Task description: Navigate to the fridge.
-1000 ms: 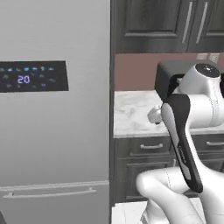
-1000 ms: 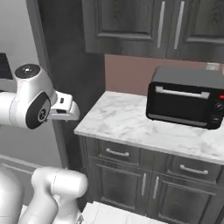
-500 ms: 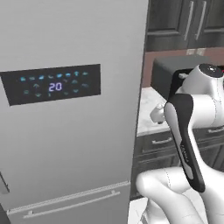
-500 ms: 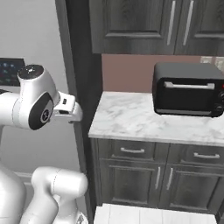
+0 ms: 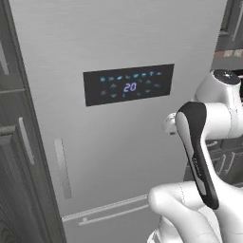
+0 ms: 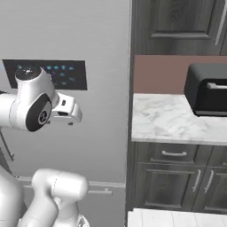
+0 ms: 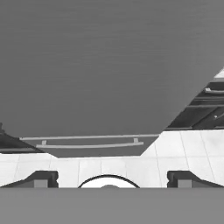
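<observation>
rendered kitchen, mobile robot w/ white arm. the tall flat-fronted silver-grey steel fridge (image 5: pixel 118 133) stands directly ahead and takes up most of the left base view, close to the robot. its black rectangular display panel (image 5: pixel 128 84) glows w/ blue icons and "20". a slim vertical handle (image 5: pixel 62 168) sits low on the door's left side, and the lower drawer seam w/ a long bar handle (image 5: pixel 107 214) runs across near the bottom.

task progress, as a judgement: mostly done. the base faces the fridge front at short range; what may be left is only a small final approach or squaring up, if any.

the gripper (image 7: pixel 109 178) points down toward the pale tiled floor (image 7: pixel 175 153) at the fridge's foot. its two dark finger tips sit far apart at the bottom of the hand view, so the jaws stand wide w/ nothing between them.

differences btw views: right base view adds what lies right of the fridge: a white marble countertop (image 6: pixel 177 119), a black toaster oven (image 6: pixel 208 88) on it, dark wood drawers and cabinets (image 6: pixel 177 177) below. left base view gives the readable display and dark cabinetry at far left. hand view gives the drawer handle from above and the floor.
</observation>
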